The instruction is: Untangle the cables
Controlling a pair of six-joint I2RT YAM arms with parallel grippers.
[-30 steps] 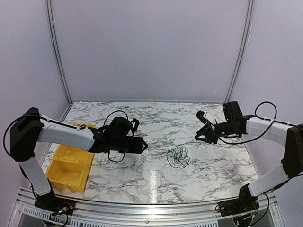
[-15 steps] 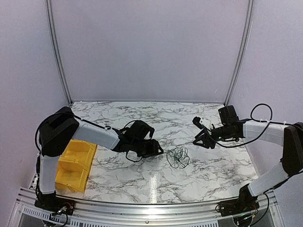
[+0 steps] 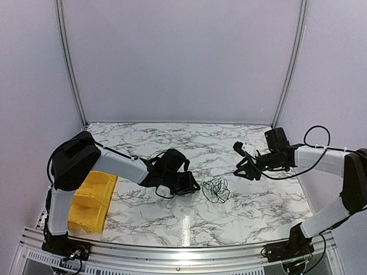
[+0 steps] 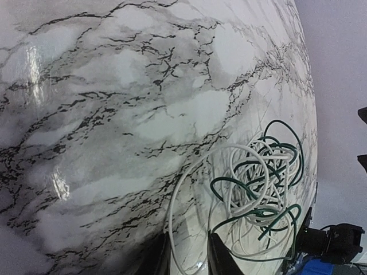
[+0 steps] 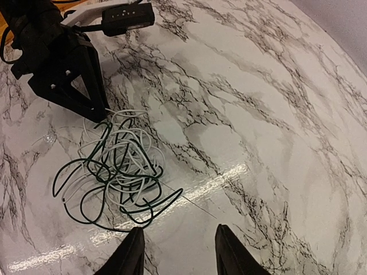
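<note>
Nearest the arm bases, a yellow bin (image 3: pixel 86 200) sat at the left edge of the marble tabletop (image 3: pixel 172 143). Beyond it, about mid-table, the cables (image 3: pixel 215 191) lay in one loose tangle flat on the surface (the wrist views showed the strands (image 5: pixel 117 166) as dark green and white, not black). The left gripper (image 3: pixel 198 185) reached low across the tabletop to the tangle's left edge. Its jaws stood narrowly parted, with marble visible between them in the left wrist view. An outer white loop of the cables (image 4: pixel 258 183) ran into the gap of that gripper (image 4: pixel 189 252), though whether it was pinched could not be told. Farther back and to the right, the right gripper (image 3: pixel 236 159) hung near the tangle but apart from it. Its jaws (image 5: pixel 179 252) were released and held nothing.
</note>
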